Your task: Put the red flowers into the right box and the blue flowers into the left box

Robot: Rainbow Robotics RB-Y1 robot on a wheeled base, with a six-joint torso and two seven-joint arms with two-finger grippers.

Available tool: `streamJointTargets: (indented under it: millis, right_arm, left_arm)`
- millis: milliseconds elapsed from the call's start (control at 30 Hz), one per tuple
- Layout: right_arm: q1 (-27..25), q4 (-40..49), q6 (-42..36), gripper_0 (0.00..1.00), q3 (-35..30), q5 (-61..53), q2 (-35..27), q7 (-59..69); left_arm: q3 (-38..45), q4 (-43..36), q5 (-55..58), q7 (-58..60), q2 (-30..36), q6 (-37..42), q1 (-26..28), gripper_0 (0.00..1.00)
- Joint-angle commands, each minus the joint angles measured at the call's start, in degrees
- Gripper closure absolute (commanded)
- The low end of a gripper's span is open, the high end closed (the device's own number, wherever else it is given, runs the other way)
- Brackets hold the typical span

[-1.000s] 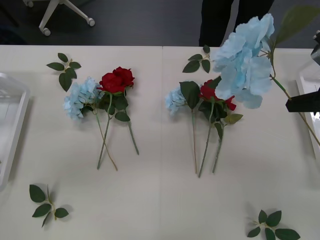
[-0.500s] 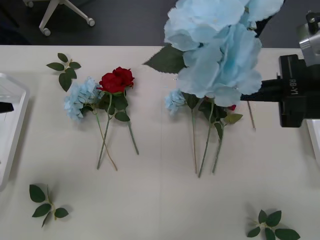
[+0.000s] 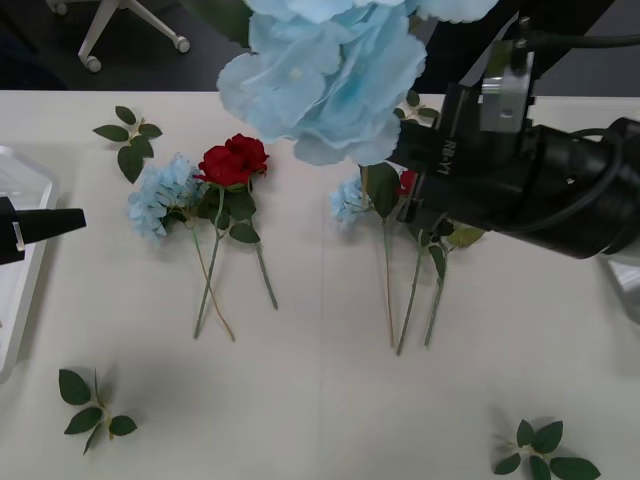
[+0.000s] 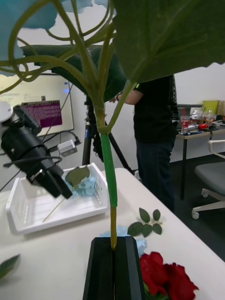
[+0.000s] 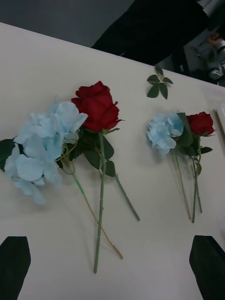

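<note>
Raised blue flower (image 3: 325, 70) now leftward, right gripper (image 4: 114, 262) clamped

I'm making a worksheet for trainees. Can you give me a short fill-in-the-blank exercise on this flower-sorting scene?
1. The right pincer is shut on the stem of a pale ____ artificial flower.
2. The left pincer, above the table, is ____.
3. The white plastic tray in the right wrist view already holds a ____ flower.
4. The number of red roses lying on the white table is ____.

Missing words: blue; open; blue; two
</note>
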State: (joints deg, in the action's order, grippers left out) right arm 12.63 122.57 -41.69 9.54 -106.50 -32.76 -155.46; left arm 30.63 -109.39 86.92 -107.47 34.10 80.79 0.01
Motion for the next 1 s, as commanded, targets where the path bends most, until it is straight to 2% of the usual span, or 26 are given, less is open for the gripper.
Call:
streamJointTargets:
  millis: [33, 500, 733, 1000]
  right_arm:
    - [1.08, 0.56, 6.01, 1.0, 5.23, -1.69, -1.34, 0.46]
    - [9.61, -4.71, 4.25, 1.0, 9.8, -9.87, -0.29, 0.46]
    - [14.27, -9.46, 9.0, 1.0, 19.64, -9.78, -0.29, 0.46]
    - [19.19, -11.57, 23.94, 1.0, 34.23, -6.96, 0.68, 0.46]
  left_arm:
    - [1.1, -0.91, 2.73, -13.64, -2.11, 3.5, -1.33, 0.0]
    - [-2.15, -0.91, 10.9, -38.6, -6.32, 7.45, -2.73, 0.0]
    - [-2.95, -0.91, 13.98, -40.62, -9.58, 11.14, -4.76, 0.0]
    - [-6.29, -0.91, 14.42, -40.53, -13.18, 10.97, -5.81, 0.0]
